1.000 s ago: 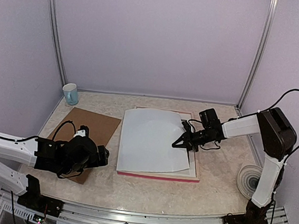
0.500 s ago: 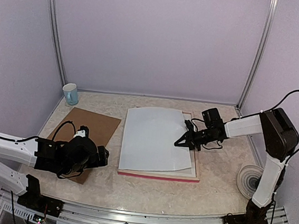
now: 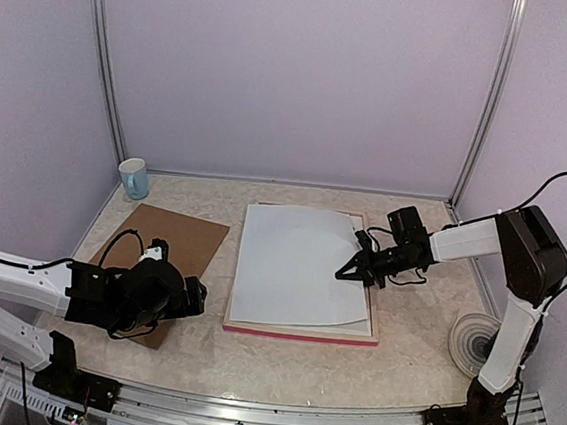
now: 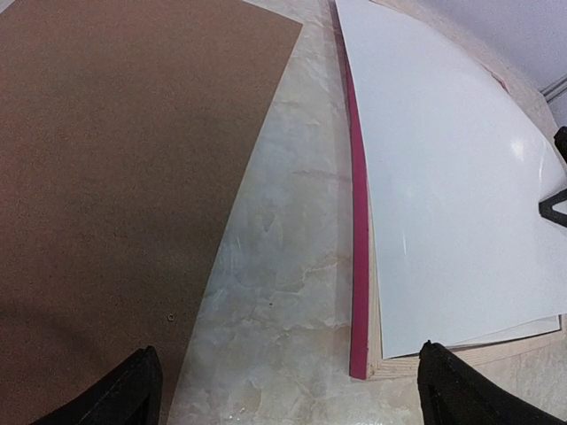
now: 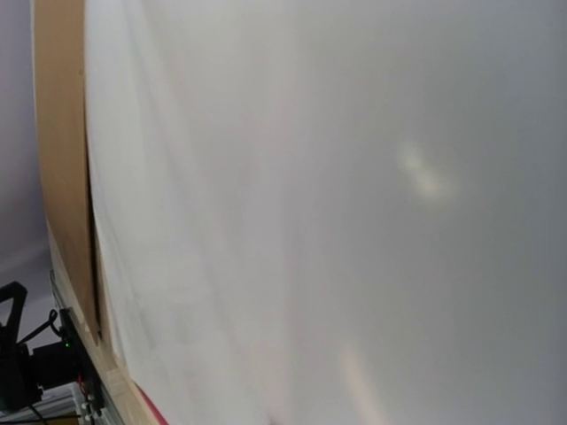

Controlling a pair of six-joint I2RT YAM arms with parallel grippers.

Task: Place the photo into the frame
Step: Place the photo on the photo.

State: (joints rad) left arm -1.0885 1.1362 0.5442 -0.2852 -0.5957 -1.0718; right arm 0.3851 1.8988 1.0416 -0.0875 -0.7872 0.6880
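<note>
My right gripper (image 3: 348, 272) is pinched tight on the photo (image 3: 288, 268) at its 3 o'clock edge. I see the sheet white side up, bowed, lying over the frame (image 3: 297, 331). The frame sits flat mid-table, with a pink strip showing at 6 o'clock. My left gripper (image 3: 190, 296) hovers at 8 o'clock, fingers spread wide, over the near corner of the brown board (image 3: 181, 238). The table (image 3: 299, 365) is marbled beige, with 1 blue cup (image 3: 133, 178) at 10 o'clock and 1 ringed disc (image 3: 472, 341) at 4 o'clock. Lilac walls (image 3: 297, 73) close us in, with 2 metal posts (image 3: 103, 55) behind.
</note>
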